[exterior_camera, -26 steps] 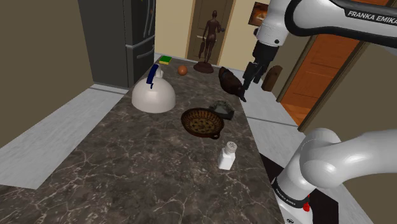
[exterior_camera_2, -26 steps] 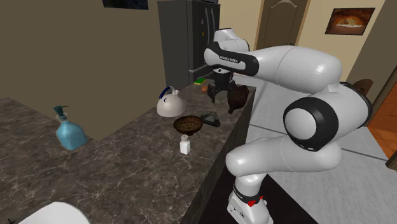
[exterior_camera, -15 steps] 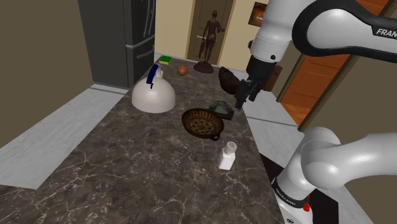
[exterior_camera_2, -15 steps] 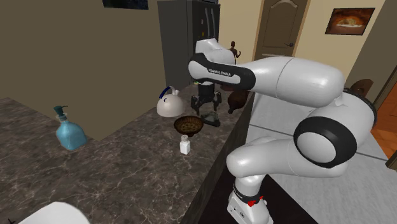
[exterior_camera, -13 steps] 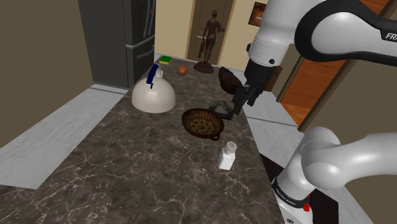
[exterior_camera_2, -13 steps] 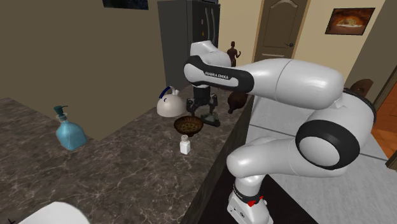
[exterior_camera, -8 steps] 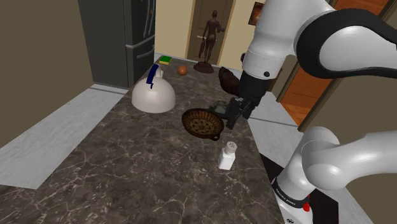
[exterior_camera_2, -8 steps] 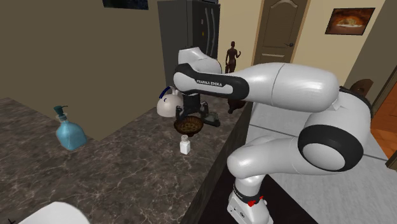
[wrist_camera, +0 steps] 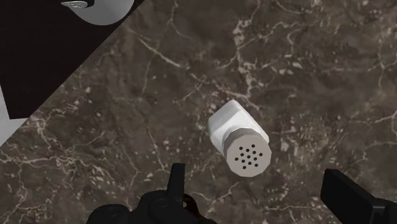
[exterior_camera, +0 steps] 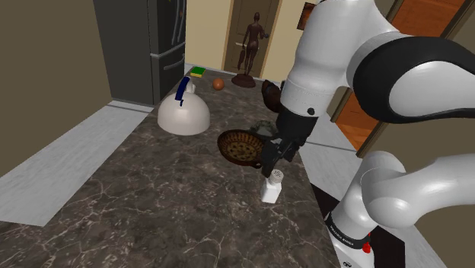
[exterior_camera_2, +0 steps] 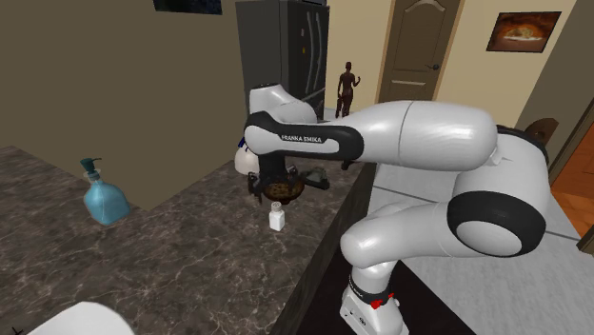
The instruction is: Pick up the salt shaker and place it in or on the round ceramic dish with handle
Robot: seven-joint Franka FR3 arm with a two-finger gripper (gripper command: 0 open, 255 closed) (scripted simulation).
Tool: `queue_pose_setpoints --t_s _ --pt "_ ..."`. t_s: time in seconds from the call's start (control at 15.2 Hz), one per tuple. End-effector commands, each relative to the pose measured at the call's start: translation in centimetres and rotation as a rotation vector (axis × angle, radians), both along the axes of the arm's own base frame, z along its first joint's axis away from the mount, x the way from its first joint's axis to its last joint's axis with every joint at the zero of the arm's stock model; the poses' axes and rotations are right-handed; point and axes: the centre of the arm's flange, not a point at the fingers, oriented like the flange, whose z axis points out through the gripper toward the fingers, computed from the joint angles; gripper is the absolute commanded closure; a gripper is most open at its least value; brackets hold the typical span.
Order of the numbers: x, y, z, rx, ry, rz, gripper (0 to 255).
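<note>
A white salt shaker (exterior_camera: 272, 185) with a holed cap stands on the dark marble counter near its edge; it appears again as the shaker (exterior_camera_2: 277, 218) and the shaker (wrist_camera: 238, 137). Just behind it lies the round brown dish (exterior_camera: 240, 145) with a short handle. My black gripper (exterior_camera: 269, 158) hangs open just above the shaker, between it and the dish. In the wrist view, the gripper (wrist_camera: 261, 191) looks down on the cap, and the shaker lies between the spread fingers (wrist_camera: 177, 181), closer to one of them and untouched. My arm hides part of the dish (exterior_camera_2: 287, 188).
A white kettle (exterior_camera: 183, 113) with a blue handle stands behind the dish. Further back are an orange ball (exterior_camera: 218, 84), a green sponge (exterior_camera: 197, 71), a brown figurine (exterior_camera: 246, 49) and a dark brown object (exterior_camera: 272, 95). A blue bottle (exterior_camera_2: 103, 200) stands far off. The counter edge (exterior_camera: 308, 183) runs beside the shaker.
My gripper has come down and forward from above the dark brown object at the back, past the dish, to just above the salt shaker. Nothing on the counter moved.
</note>
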Motion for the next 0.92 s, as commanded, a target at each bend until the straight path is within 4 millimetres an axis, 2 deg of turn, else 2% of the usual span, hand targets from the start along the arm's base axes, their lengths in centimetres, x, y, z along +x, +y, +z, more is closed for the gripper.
queue_pose_setpoints --t_s 0.0,0.13,0.66,0.73,0.86 --pt "-0.1 0.0 -1.1 0.000 0.000 0.000 0" --pt "-0.1 -0.1 -2.4 0.000 0.000 0.000 0" --pt "-0.1 -0.1 -2.4 0.000 0.000 0.000 0" --pt "-0.1 -0.1 -2.4 0.000 0.000 0.000 255" --pt "-0.1 -0.1 -2.4 0.000 0.000 0.000 255"
